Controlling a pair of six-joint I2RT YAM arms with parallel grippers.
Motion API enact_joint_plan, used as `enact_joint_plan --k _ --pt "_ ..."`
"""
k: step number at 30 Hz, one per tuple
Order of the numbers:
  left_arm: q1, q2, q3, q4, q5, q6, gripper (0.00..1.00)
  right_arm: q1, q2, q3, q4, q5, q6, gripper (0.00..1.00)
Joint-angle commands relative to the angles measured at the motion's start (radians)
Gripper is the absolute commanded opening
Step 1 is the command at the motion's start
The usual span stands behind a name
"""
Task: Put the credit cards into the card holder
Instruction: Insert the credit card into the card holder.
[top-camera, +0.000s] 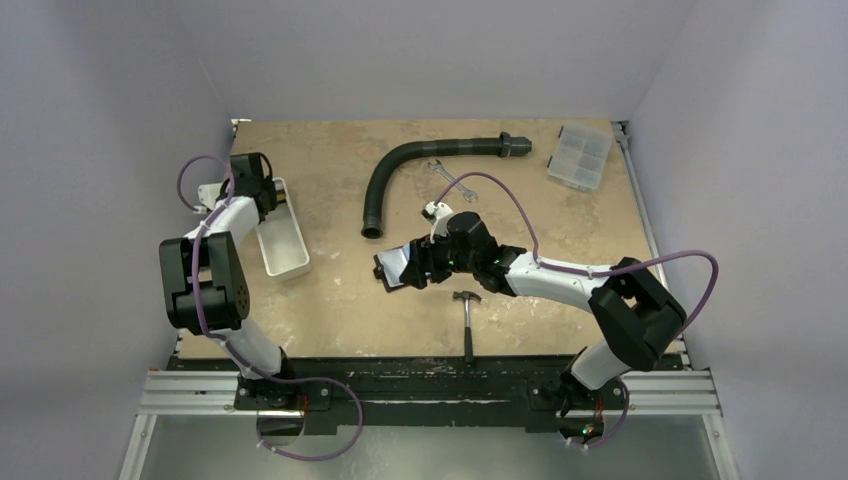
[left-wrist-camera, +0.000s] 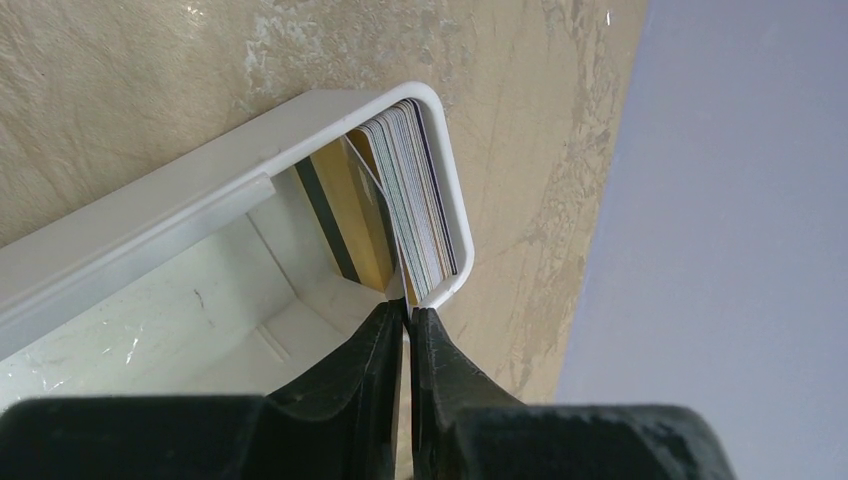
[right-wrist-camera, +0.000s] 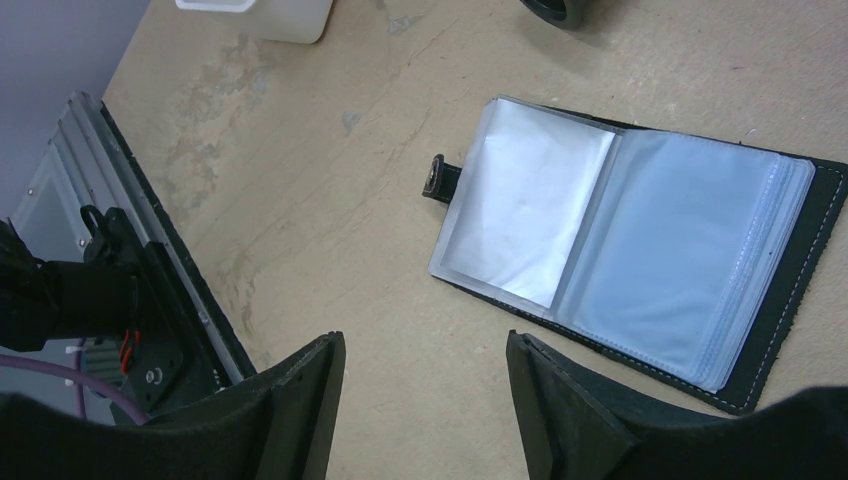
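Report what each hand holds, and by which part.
The left hand pinches one credit card by its near edge, at the end of the white tray. The right hand holds nothing; it is open above the card holder.

The table (top-camera: 330, 310) bears tray (top-camera: 298, 252), hose (top-camera: 400, 165), likely a wrench (top-camera: 452, 183), box (top-camera: 580, 156), hammer (top-camera: 467, 318), card holder (right-wrist-camera: 640, 240).

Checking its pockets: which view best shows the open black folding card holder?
Right wrist: the black folding card holder lies open, sleeves plain. Top external shows it small and partly covered; left wrist, nothing.
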Motion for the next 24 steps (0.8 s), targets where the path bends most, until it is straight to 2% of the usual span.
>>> enact_joint_plan --k 1,9,15,17,20,22,24 --pt "0.016 -0.063 0.057 0.017 0.023 -0.001 0.07 -0.005 0.011 -0.002 0.04 -0.019 -0.002 0.68" --pt "0.02 -0.165 0.086 -0.003 0.096 -0.008 0.0 -0.006 0.018 0.0 0.042 -0.024 0.001 0.68" --pt "0.017 -0.282 0.093 0.008 0.197 0.031 0.0 -0.009 0.026 0.005 0.037 -0.019 0.002 0.68" --pt "0.009 -0.311 0.078 0.044 0.238 0.091 0.0 -0.013 0.028 0.008 0.04 -0.023 0.007 0.68" --pt "-0.008 -0.328 0.054 0.173 0.383 0.254 0.0 -0.024 0.008 0.012 0.029 -0.031 0.015 0.68" --pt "-0.035 -0.317 0.034 0.351 0.539 0.43 0.0 -0.049 -0.035 -0.005 0.034 -0.053 0.03 0.68" --pt "-0.08 -0.293 0.031 0.462 0.742 0.566 0.0 -0.089 -0.091 -0.031 0.045 -0.088 0.044 0.68"
